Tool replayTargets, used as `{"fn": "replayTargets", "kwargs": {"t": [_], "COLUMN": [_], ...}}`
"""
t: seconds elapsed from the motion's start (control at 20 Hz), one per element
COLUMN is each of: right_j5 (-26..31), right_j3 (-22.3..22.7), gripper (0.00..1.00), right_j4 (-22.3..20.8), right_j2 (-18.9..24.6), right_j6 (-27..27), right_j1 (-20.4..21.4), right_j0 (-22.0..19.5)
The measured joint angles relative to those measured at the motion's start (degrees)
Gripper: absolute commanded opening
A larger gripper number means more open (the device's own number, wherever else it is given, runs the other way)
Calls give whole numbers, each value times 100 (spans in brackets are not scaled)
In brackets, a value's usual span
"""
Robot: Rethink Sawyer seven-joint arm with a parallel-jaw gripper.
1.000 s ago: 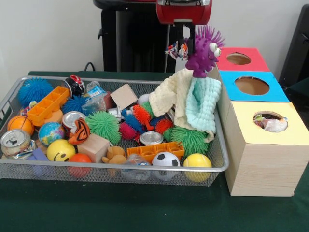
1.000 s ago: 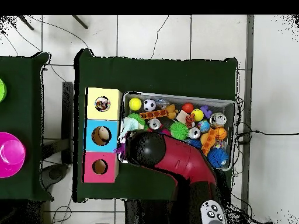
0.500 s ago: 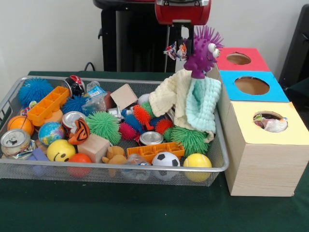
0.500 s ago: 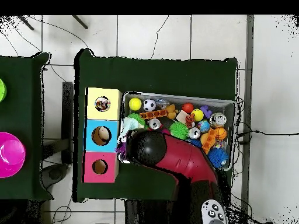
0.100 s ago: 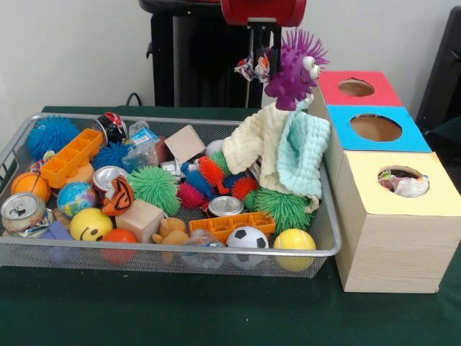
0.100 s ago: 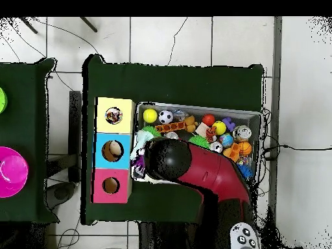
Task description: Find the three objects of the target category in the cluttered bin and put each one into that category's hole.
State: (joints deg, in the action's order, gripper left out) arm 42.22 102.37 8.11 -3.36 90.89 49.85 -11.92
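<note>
My gripper (image 5: 265, 56) hangs above the bin's far right corner, shut on a purple spiky toy (image 5: 292, 68) with googly eyes. A crumpled wrapper (image 5: 248, 70) dangles at the gripper's left side in the front view. The toy hangs clear over the cream and mint cloths (image 5: 284, 148) draped on the bin's right end. To the right stand three boxes with holes: red (image 5: 356, 88), blue (image 5: 375, 127) and yellow (image 5: 403, 180), the yellow one with something pale in it. In the overhead view the arm's head (image 6: 168, 159) hides the gripper and part of the toy.
The wire mesh bin (image 5: 180, 249) holds several balls, spiky balls, cans, an orange tray (image 5: 72, 155), wooden blocks and a small bear. In the overhead view the boxes (image 6: 112, 150) line the bin's left side, and a pink bowl (image 6: 13, 170) sits on another table.
My gripper has risen a little and shifted left in the front view, carrying the purple toy with it. The bin's contents have not moved.
</note>
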Motion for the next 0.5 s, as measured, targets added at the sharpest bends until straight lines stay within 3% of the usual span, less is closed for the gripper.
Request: {"fn": "replayTargets", "kwargs": {"t": [0.5], "right_j5": [76], "right_j3": [-198], "gripper": [100], "right_j4": [-5], "right_j2": [-96], "right_j6": [0], "right_j1": [0], "right_j0": [0]}}
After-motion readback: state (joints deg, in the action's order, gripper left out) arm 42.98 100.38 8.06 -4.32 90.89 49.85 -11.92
